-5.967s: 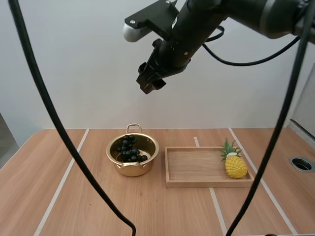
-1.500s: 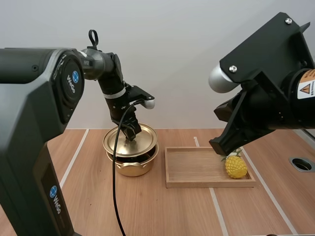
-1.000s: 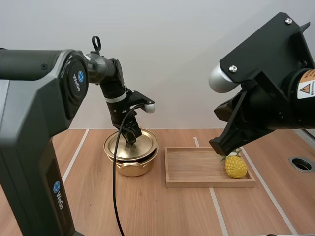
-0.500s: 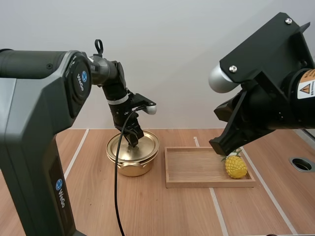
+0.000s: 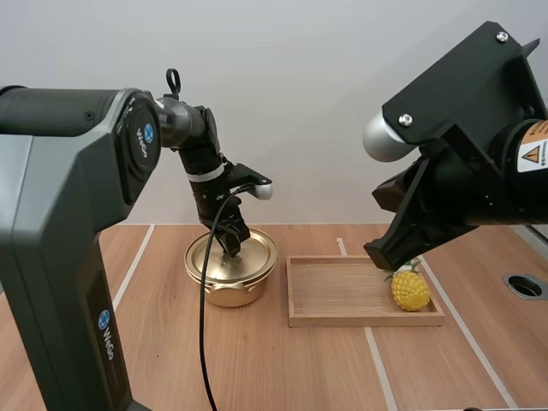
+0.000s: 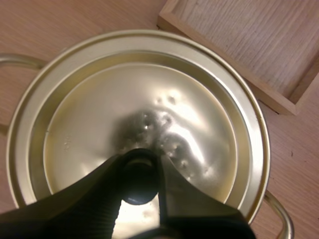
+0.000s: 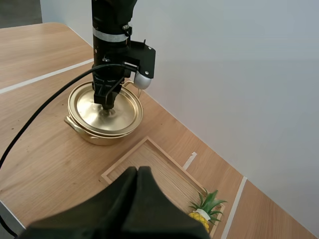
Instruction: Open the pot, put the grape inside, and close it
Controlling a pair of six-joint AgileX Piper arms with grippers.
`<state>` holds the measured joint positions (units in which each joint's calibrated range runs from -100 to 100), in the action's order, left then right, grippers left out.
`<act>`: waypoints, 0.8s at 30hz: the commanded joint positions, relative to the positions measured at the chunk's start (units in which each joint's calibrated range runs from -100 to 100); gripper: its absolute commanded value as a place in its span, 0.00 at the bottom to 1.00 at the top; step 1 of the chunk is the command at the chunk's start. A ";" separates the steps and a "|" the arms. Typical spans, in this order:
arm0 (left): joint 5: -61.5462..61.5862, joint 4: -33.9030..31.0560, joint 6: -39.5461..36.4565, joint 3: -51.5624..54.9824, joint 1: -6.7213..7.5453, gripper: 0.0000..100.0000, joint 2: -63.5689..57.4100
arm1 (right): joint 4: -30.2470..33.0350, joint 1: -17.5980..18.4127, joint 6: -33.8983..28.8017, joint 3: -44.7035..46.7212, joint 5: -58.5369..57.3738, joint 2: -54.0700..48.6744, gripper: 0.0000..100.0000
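At left: pinching the knob [image 6: 139,180] of the lid [image 5: 253,252] with the left gripper [image 6: 140,172], straight down from above, lid lying flat on the pot [image 5: 231,294], just beside the tray [image 5: 342,319]. At right, well apart: holding the right gripper [image 7: 138,172] high over the tray, fingers [image 7: 124,199] pressed together, empty.

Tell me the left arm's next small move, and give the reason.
Probably open the left gripper and let go of the knob, then lift straight up. The lid looks seated level on the rim of the pot, covering it all round, and the fingers pinch the knob, so releasing seems all that is left.
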<state>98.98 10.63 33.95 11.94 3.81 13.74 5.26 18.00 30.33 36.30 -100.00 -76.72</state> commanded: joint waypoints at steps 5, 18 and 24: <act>1.02 -0.62 -0.98 0.66 0.01 0.00 1.67 | 0.58 0.02 -0.11 0.12 0.00 -0.57 0.00; 1.02 0.13 -2.05 0.66 0.01 0.93 0.94 | 0.58 0.02 -0.11 0.12 0.00 -0.57 0.00; 1.02 0.18 -3.27 -0.75 0.01 1.00 -1.01 | 0.58 0.02 -0.11 0.12 0.00 -0.57 0.00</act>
<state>100.00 10.66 31.29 11.82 3.81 13.62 5.26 18.00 30.33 36.30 -100.00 -76.72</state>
